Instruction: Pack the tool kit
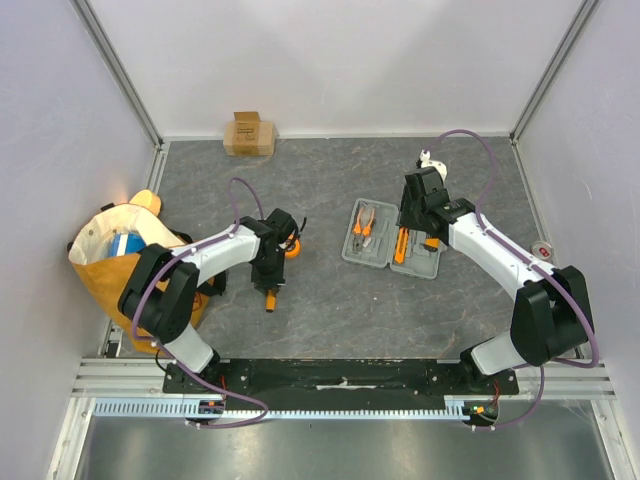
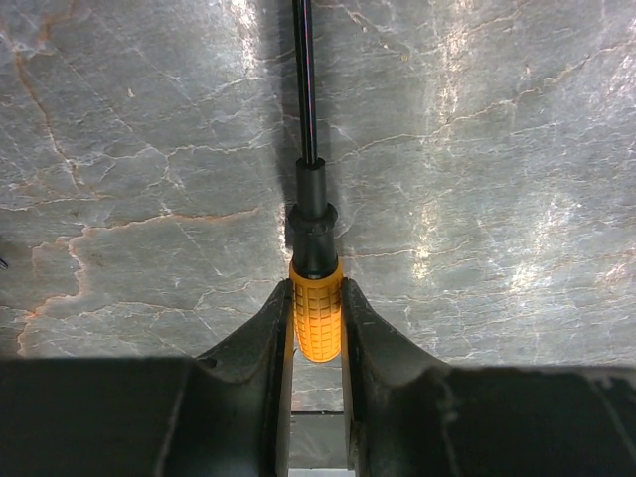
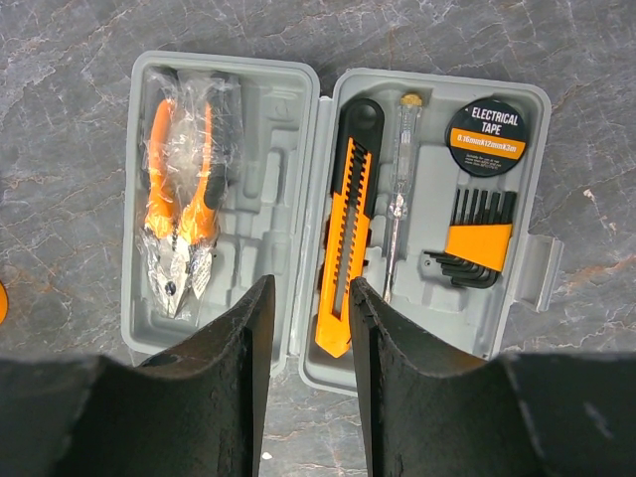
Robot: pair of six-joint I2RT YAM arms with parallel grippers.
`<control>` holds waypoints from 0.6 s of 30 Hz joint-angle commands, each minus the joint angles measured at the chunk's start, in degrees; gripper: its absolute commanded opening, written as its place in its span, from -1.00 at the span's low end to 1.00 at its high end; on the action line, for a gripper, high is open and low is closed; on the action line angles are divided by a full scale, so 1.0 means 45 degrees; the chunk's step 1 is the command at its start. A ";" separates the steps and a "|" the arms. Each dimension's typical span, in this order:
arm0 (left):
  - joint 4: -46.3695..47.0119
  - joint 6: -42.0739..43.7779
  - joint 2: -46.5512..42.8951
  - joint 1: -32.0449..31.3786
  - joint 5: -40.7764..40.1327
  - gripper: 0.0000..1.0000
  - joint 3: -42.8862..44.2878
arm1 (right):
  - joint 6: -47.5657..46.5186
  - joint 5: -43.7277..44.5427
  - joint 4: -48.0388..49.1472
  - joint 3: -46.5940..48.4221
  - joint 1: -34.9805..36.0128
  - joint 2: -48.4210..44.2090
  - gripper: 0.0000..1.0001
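Note:
The grey tool kit case (image 1: pixel 392 240) lies open right of centre. My right gripper (image 1: pixel 421 212) hovers over it, open (image 3: pixel 308 288), nothing between its fingers. The case (image 3: pixel 278 109) holds wrapped orange pliers (image 3: pixel 179 214) in its left half. The right half has a utility knife (image 3: pixel 343 243), a tester screwdriver (image 3: pixel 397 199), electrical tape (image 3: pixel 483 137) and hex keys (image 3: pixel 475 238). My left gripper (image 1: pixel 268 280) is left of the case, its jaws (image 2: pixel 317 288) pressed on the orange handle of a screwdriver (image 2: pixel 317 313), black shaft pointing away. The screwdriver (image 1: pixel 272 300) is at table level.
A small orange round item (image 1: pixel 291 247) sits beside my left wrist. A brown cardboard box (image 1: pixel 249 133) stands at the back wall. A yellow-orange bag (image 1: pixel 115 265) fills the left edge by my left arm. Walls close three sides.

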 commanded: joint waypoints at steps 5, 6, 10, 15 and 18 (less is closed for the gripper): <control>0.0280 0.0447 -0.0019 -0.0284 0.0755 -0.96 0.1608 | -0.0043 0.0254 -0.0105 -0.0002 -0.0132 -0.0552 -0.15; 0.0183 0.0466 -0.0194 -0.0323 0.0755 -0.97 0.1882 | -0.0063 0.0332 -0.0164 -0.0002 -0.0151 -0.0610 -0.15; 0.0162 0.0525 -0.0722 -0.0401 0.1084 -0.96 0.2800 | -0.0063 0.0430 -0.0183 0.0037 -0.0230 -0.0709 -0.14; 0.0553 0.0583 -0.0627 -0.0635 0.1556 -0.96 0.3874 | -0.0004 0.0606 -0.0242 0.0076 -0.0308 -0.0845 -0.15; 0.0260 0.0214 -0.0255 -0.0655 0.1264 -0.96 0.4461 | -0.0004 0.0683 -0.0320 0.0096 -0.0347 -0.0943 -0.15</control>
